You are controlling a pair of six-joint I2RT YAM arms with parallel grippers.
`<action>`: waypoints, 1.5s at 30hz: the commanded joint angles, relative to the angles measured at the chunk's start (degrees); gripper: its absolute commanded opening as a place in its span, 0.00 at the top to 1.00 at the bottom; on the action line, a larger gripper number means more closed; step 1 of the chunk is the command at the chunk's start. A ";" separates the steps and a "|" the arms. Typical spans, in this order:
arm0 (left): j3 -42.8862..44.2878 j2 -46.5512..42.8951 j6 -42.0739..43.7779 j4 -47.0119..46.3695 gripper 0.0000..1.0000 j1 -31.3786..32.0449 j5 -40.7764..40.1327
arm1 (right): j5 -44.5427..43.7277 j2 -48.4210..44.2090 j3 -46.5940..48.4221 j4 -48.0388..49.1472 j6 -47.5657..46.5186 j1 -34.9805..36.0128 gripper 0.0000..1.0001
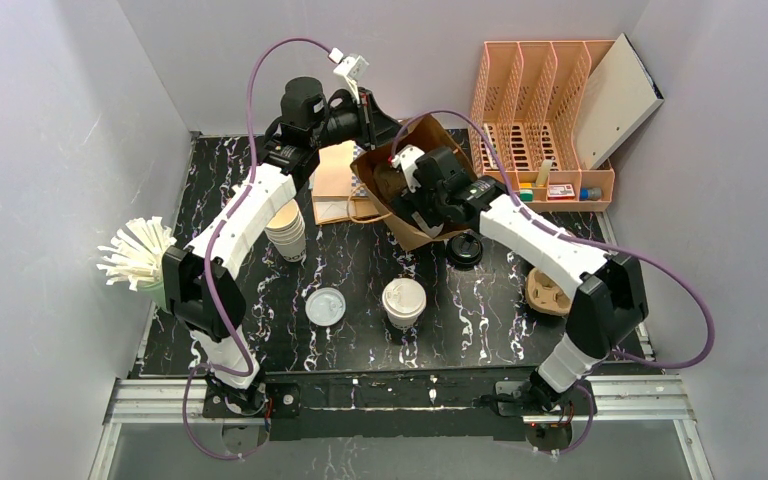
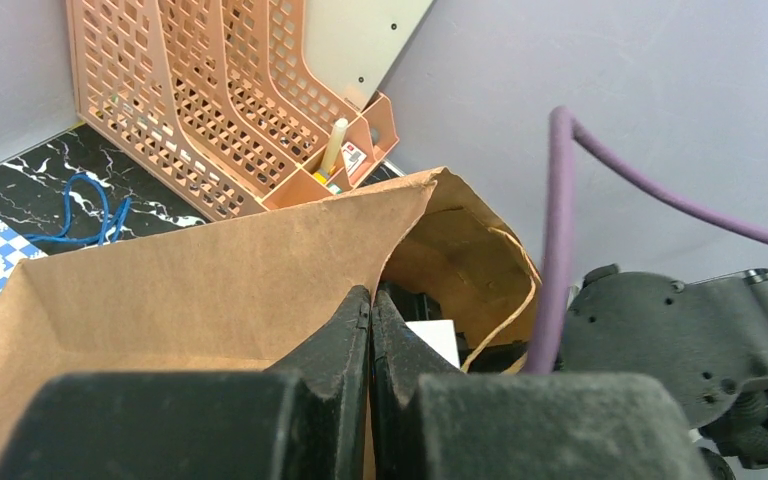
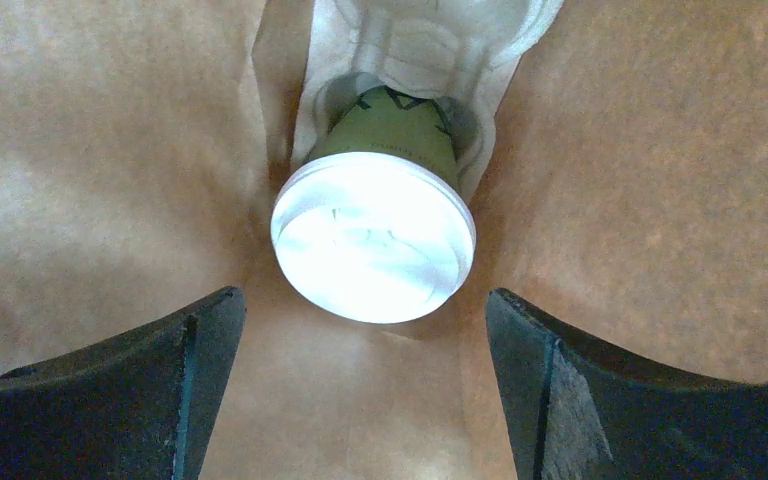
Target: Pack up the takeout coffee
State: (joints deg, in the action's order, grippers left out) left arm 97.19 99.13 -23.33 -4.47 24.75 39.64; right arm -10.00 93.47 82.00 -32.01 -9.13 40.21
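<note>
A green-sided takeout coffee (image 3: 372,235) with a white sip lid stands in a pale pulp carrier (image 3: 420,40) at the bottom of the brown paper bag (image 3: 110,150). My right gripper (image 3: 362,298) is inside the bag just above the cup, jaws wide open and apart from the lid. A second takeout coffee (image 1: 403,300), pale cream with a white lid, stands upright on the table in front of the arms. My left gripper (image 2: 371,295) is shut on the rim of the bag (image 2: 190,280) and holds its mouth up at the back of the table (image 1: 372,128).
A loose pale lid (image 1: 326,305) lies left of the cream cup. A black lid (image 1: 465,250) and a brown pulp carrier (image 1: 548,292) lie to the right. Lidless cups (image 1: 287,232) are stacked left of the bag. An orange file rack (image 1: 545,120) fills the back right.
</note>
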 commanded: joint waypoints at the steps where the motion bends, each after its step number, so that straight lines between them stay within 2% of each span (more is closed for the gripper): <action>1: -0.84 -2.98 1.64 0.95 1.00 0.38 0.44 | 2.49 -4.96 0.92 -0.23 1.17 0.19 0.02; 14: -2.50 -4.33 2.39 0.81 1.00 0.38 0.09 | 9.29 -21.91 -11.69 13.68 1.64 0.21 0.04; 24: -5.00 -5.43 1.26 0.98 1.00 0.38 -1.94 | 13.24 -20.88 -3.89 17.00 -0.33 -0.22 0.03; 28: -4.83 -5.14 -0.33 4.08 1.00 0.38 -5.78 | 13.52 -19.30 -1.18 18.28 -0.87 -1.22 0.02; 33: -3.06 -5.44 -1.85 12.02 1.00 0.24 -14.62 | 13.58 -15.87 6.14 14.96 -0.25 -2.50 0.02; 40: -4.07 -8.43 -4.13 20.03 0.96 0.21 -25.96 | 10.48 -14.05 12.82 7.40 6.20 -4.16 0.02; 45: -6.82 -11.98 -5.06 23.14 0.90 0.26 -30.59 | -0.27 -12.31 18.18 -0.12 14.13 -5.44 0.02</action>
State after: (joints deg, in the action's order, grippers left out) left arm 91.66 93.06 -27.27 14.17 24.88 14.76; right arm -1.50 79.99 93.86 -25.67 -2.70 35.92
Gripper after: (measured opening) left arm 0.075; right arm 0.981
